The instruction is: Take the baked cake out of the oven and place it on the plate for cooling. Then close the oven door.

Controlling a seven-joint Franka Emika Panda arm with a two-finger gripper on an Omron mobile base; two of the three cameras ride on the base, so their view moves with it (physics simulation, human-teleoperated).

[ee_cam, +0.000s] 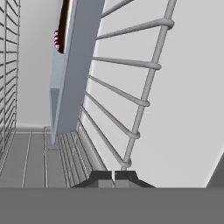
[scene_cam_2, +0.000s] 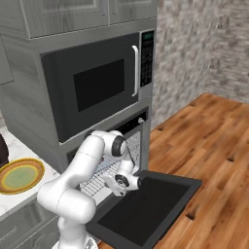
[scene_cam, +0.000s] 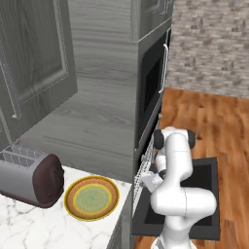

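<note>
the oven door [scene_cam_2: 146,206] lies dropped flat, a wide black slab with a dark inset, and the white arm bends over it with its hand pushed into the oven [scene_cam_2: 127,146] mouth. from the right-hand camera the wire racks [scene_cam_2: 104,177] show as pale grids behind the wrist, with the oven's white round knob up by its control strip and the black microwave [scene_cam_2: 95,87] with its keypad above.

the left-hand camera gives the counter instead: white marble, a rounded silver and dark-brown toaster [scene_cam: 31,177], and just beside it the plate [scene_cam: 91,198], yellow-orange rim, pale green centre, bare.

the hand's own camera is in among the racks, thin round grey bars fanning across a pale oven wall. a flat grey baking tray [ee_cam: 72,70] is seen edge on, tilted in this rolled view, with a sliver of dark brown and red at its top edge, possibly the baked cake [ee_cam: 61,35]; i can't say more. the gripper [ee_cam: 113,176] has its two dark tips pressed together, closed, and i cannot tell that anything sits between them.
</note>
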